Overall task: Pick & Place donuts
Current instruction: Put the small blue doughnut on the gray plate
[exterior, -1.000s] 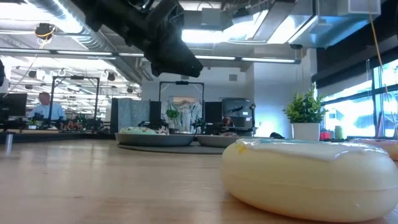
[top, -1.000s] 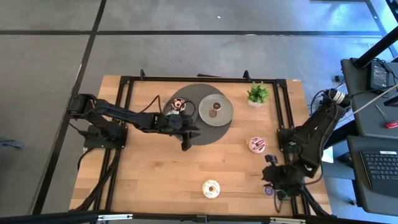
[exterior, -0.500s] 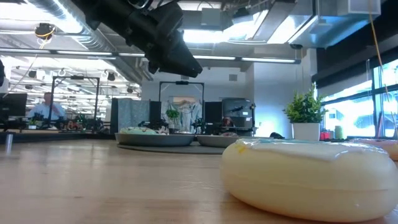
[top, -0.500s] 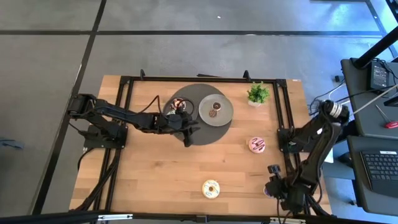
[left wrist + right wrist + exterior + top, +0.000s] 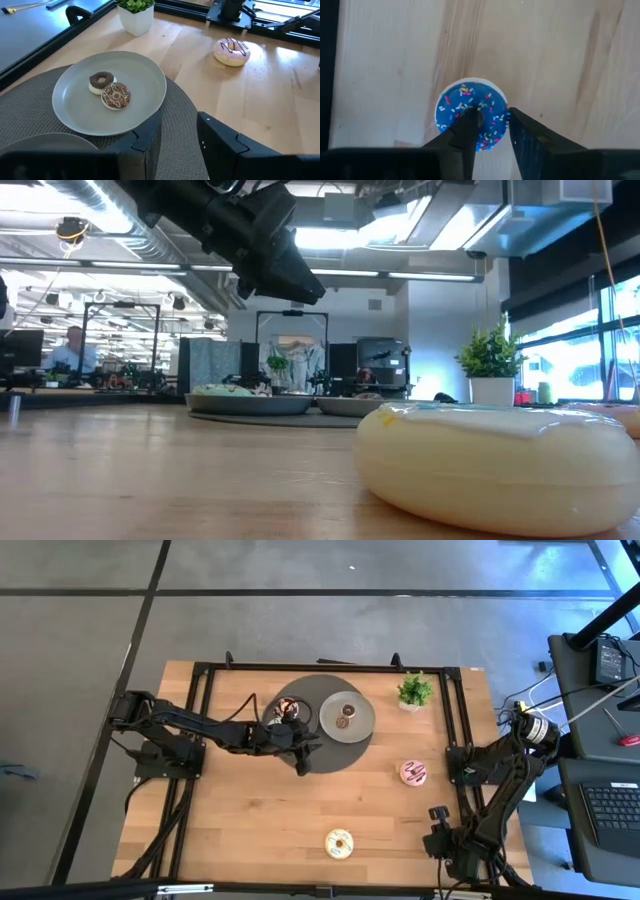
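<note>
Donuts lie scattered; the small sprinkled one sits flat on the surface's near right corner, directly beneath the right gripper, whose closing jaws straddle its rim. Far off, the left gripper hovers with jaws released beside the plate.

Grey floor; bright windows, ceiling ducts, desks behind.

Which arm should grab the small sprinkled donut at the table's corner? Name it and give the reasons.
Right. The right gripper hangs directly over the sprinkled donut, fingers closing astride its rim. The left gripper is far off, above the dark mat near the grey plate.
</note>
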